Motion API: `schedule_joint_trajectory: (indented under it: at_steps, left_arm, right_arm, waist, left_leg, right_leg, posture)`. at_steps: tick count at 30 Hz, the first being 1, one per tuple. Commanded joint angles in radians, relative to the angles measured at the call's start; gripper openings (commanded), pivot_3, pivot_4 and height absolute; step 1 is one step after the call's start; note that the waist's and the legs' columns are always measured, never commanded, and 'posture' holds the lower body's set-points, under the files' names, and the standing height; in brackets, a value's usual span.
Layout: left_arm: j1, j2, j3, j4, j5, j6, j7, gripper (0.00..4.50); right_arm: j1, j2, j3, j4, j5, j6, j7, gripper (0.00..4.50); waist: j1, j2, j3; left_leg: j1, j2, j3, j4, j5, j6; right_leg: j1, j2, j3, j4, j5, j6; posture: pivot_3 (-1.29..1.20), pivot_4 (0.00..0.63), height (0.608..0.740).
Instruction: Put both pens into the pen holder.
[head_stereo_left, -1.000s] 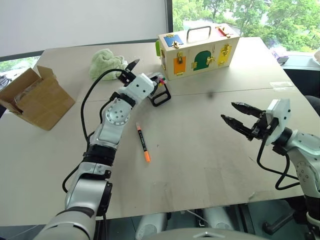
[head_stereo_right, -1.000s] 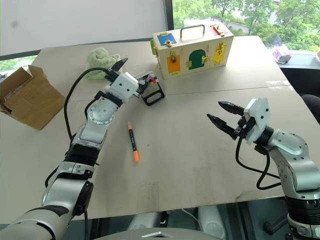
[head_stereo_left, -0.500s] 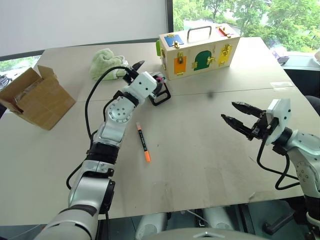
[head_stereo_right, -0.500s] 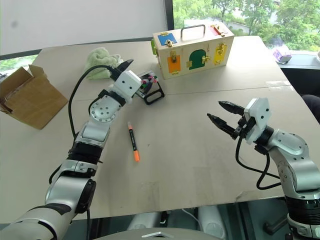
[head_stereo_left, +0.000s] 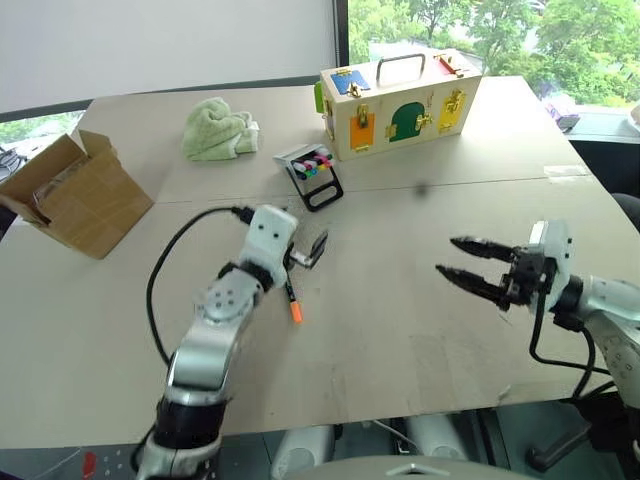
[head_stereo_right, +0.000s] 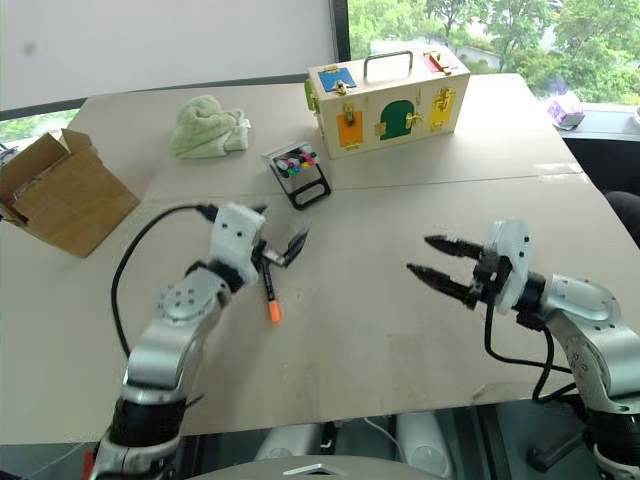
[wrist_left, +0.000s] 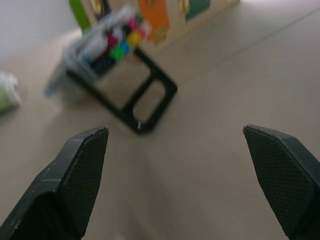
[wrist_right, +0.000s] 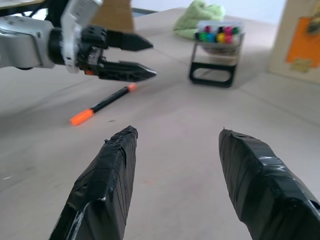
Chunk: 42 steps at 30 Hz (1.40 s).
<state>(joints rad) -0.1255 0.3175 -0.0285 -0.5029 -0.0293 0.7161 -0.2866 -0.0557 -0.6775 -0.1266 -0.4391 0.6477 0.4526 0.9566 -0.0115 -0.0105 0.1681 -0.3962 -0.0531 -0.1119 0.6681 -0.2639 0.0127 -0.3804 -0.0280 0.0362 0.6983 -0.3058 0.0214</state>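
Your left end effector (head_stereo_left: 308, 250) hangs low over the counter (head_stereo_left: 400, 300), its two black fingers spread wide with nothing between them, pointing roughly level and away from you. The left forearm runs up from the near edge, elbow bent, a black cable looping beside it. Your right end effector (head_stereo_left: 468, 266) hovers above the counter on the right side, pointing level toward your left, fingers partly apart and empty. The right wrist is bent inward, the arm coming in from the right edge.
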Motion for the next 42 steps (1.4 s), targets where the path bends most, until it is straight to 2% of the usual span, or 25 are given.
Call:
schedule_joint_trajectory:
  at_steps: [1,2,4,6,9,11,13,15,18,21,24,26,30,36,40,42]
  left_arm:
    - [0.005,-0.006,0.022,-0.126,0.011,0.141,0.046,4.50]
    - [0.008,-0.019,0.027,-0.151,0.002,0.160,0.054,4.50]
    - [0.025,-0.058,0.063,-0.200,-0.027,0.205,0.070,4.50]
    - [0.058,-0.075,0.125,-0.243,-0.053,0.219,0.069,4.50]
    - [0.120,-0.019,0.284,-0.284,-0.188,0.133,-0.080,4.50]
    - [0.181,0.080,0.488,-0.240,-0.355,0.064,-0.290,4.50]
    - [0.294,0.243,0.681,-0.159,-0.514,0.052,-0.576,4.50]
    - [0.417,0.368,0.779,-0.093,-0.559,-0.006,-0.772,4.50]
    - [0.516,0.446,0.825,-0.045,-0.560,-0.063,-0.860,4.50]
    - [0.659,0.470,0.880,-0.026,-0.525,-0.121,-0.934,4.50]
    - [0.714,0.443,0.901,-0.030,-0.495,-0.191,-0.911,4.50]
    - [0.733,0.415,0.918,-0.068,-0.542,-0.178,-0.890,4.50]
    - [0.822,0.383,0.926,-0.112,-0.517,-0.190,-0.869,4.50]
    - [0.823,0.366,0.933,-0.155,-0.559,-0.197,-0.812,4.50]
    - [0.809,0.365,0.954,-0.167,-0.575,-0.197,-0.770,4.50]
    - [0.810,0.364,0.959,-0.167,-0.575,-0.200,-0.757,4.50]
  right_arm:
    - [0.003,-0.020,0.016,-0.056,0.039,0.028,0.027,3.31]
    - [-0.001,-0.018,0.027,-0.058,0.040,0.037,0.025,3.58]
    - [-0.016,-0.007,0.074,-0.063,0.014,0.041,0.012,4.47]
    - [-0.040,0.035,0.144,-0.064,-0.052,0.015,-0.036,4.47]
    - [-0.100,0.140,0.263,-0.033,-0.228,-0.022,-0.195,4.47]
    - [-0.159,0.203,0.346,0.002,-0.271,0.006,-0.225,4.47]
    - [-0.255,0.294,0.436,0.074,-0.294,0.047,-0.239,4.47]
    - [-0.338,0.361,0.514,0.150,-0.337,0.074,-0.242,4.47]
    - [-0.419,0.408,0.591,0.224,-0.391,0.131,-0.248,4.47]
    - [-0.539,0.522,0.668,0.340,-0.442,0.221,-0.296,4.47]
    - [-0.614,0.612,0.721,0.434,-0.514,0.291,-0.367,4.47]
    - [-0.642,0.660,0.744,0.487,-0.555,0.332,-0.411,4.47]
    - [-0.663,0.759,0.769,0.513,-0.582,0.450,-0.469,4.47]
    - [-0.676,0.756,0.862,0.507,-0.644,0.567,-0.484,4.47]
    - [-0.704,0.741,0.884,0.513,-0.665,0.593,-0.473,3.37]
    - [-0.719,0.729,0.901,0.511,-0.675,0.591,-0.468,2.50]
  waist:
    - [0.001,0.000,0.000]
    - [0.001,0.000,0.000]
    - [0.001,0.000,0.000]
    - [-0.001,-0.001,0.000]
    - [-0.010,-0.002,-0.001]
    - [-0.012,-0.001,-0.001]
    - [-0.021,-0.001,-0.001]
    - [-0.029,0.000,0.000]
    - [-0.007,0.002,0.001]
    - [-0.008,-0.003,-0.001]
    - [-0.008,-0.003,-0.001]
    - [-0.004,-0.003,-0.001]
    - [-0.011,-0.005,-0.002]
    - [-0.026,-0.004,-0.003]
    - [-0.030,-0.004,-0.003]
    - [-0.029,-0.004,-0.003]
  left_leg:
    - [0.000,0.000,-0.001,0.000,0.000,0.000]
    - [0.000,0.000,-0.002,0.000,0.000,0.000]
    - [0.001,0.000,-0.003,0.001,0.000,0.000]
    - [0.001,0.000,-0.002,0.001,0.000,0.000]
    - [0.002,0.002,-0.001,0.000,0.003,-0.005]
    - [0.002,0.003,-0.001,-0.001,0.003,-0.006]
    - [0.002,0.004,-0.001,-0.001,0.004,-0.008]
    - [0.002,0.005,-0.001,-0.003,0.004,-0.009]
    - [0.003,0.002,-0.002,-0.004,0.004,-0.008]
    - [0.002,0.001,-0.002,-0.004,0.003,-0.007]
    - [0.002,0.001,-0.002,-0.005,0.003,-0.007]
    - [0.003,0.001,-0.002,-0.009,0.003,-0.007]
    - [0.003,0.001,-0.002,-0.014,0.004,-0.008]
    - [0.003,0.001,-0.001,-0.016,0.003,-0.006]
    - [0.004,0.001,-0.001,-0.016,0.002,-0.005]
    - [0.004,0.001,-0.001,-0.017,0.002,-0.005]
  right_leg:
    - [0.001,0.000,-0.001,0.000,0.000,0.000]
    - [0.001,0.000,-0.002,0.000,0.001,0.001]
    - [0.002,0.000,-0.003,0.000,0.001,0.002]
    - [0.003,0.000,-0.002,-0.001,0.001,0.002]
    - [0.002,0.002,-0.001,-0.001,0.001,0.002]
    - [0.000,0.003,-0.001,-0.001,0.001,0.002]
    - [-0.001,0.004,-0.001,-0.001,0.001,0.001]
    - [-0.001,0.004,-0.001,-0.002,0.002,-0.001]
    - [0.000,0.001,-0.002,-0.005,0.002,-0.001]
    - [0.000,-0.001,-0.002,-0.006,0.002,-0.001]
    - [-0.001,-0.001,-0.003,-0.005,0.002,-0.002]
    - [-0.002,-0.001,-0.002,-0.005,0.002,-0.002]
    - [-0.005,-0.001,-0.001,-0.006,0.001,-0.004]
    - [-0.006,-0.001,0.000,-0.005,0.001,-0.004]
    - [-0.006,-0.001,0.001,-0.005,0.001,-0.004]
    - [-0.006,-0.001,0.001,-0.005,0.001,-0.004]
  posture:
    - [0.00,0.150,0.740]
    - [0.00,0.150,0.740]
    - [0.00,0.150,0.740]
    - [0.00,0.150,0.740]
    - [0.00,0.150,0.740]
    - [0.00,0.150,0.740]
    - [0.00,0.150,0.740]
    - [0.00,0.150,0.740]
    - [0.00,0.150,0.740]
    - [0.00,0.150,0.740]
    - [0.00,0.150,0.740]
    - [0.00,0.150,0.740]
    - [0.00,0.150,0.740]
    - [0.00,0.150,0.740]
    - [0.00,0.150,0.740]
    - [0.00,0.150,0.740]
